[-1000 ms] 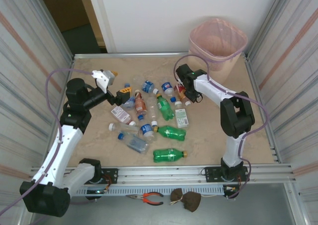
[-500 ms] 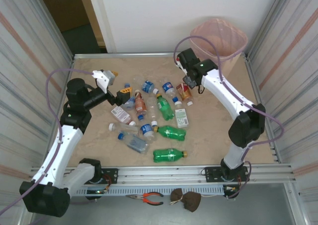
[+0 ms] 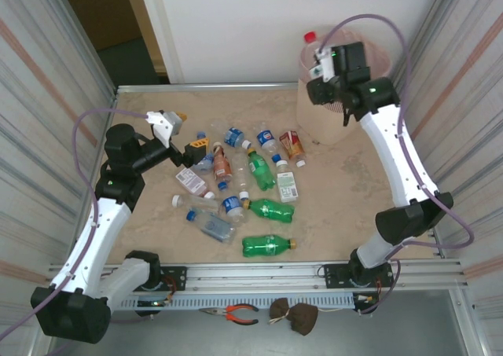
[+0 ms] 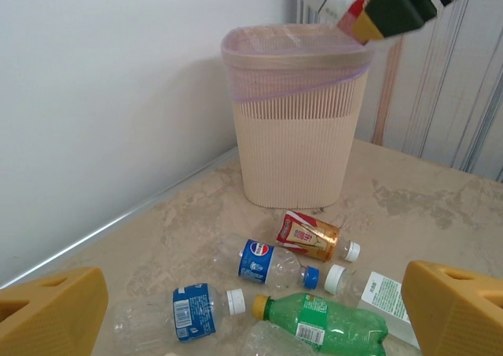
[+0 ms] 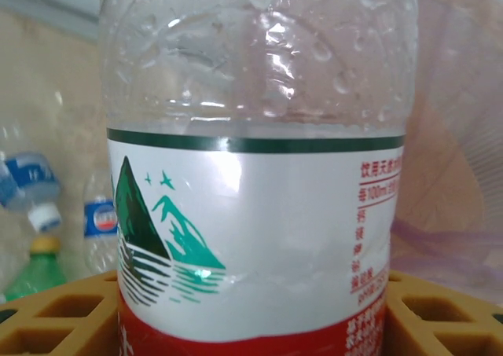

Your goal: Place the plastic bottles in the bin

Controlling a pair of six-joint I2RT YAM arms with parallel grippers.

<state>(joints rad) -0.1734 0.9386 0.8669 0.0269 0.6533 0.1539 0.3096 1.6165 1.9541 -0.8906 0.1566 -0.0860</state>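
My right fingers (image 5: 55, 317) were clenched around the lower label of a clear bottle (image 5: 251, 214), with the bin (image 4: 295, 136) just below and beyond them. It looked light, thin-walled and probably slick, so a mid-body hold suited it. My left fingers (image 4: 47, 313) hung released, the other bottles (image 4: 314, 324) scattered on the worktop (image 4: 440, 214) ahead of them.
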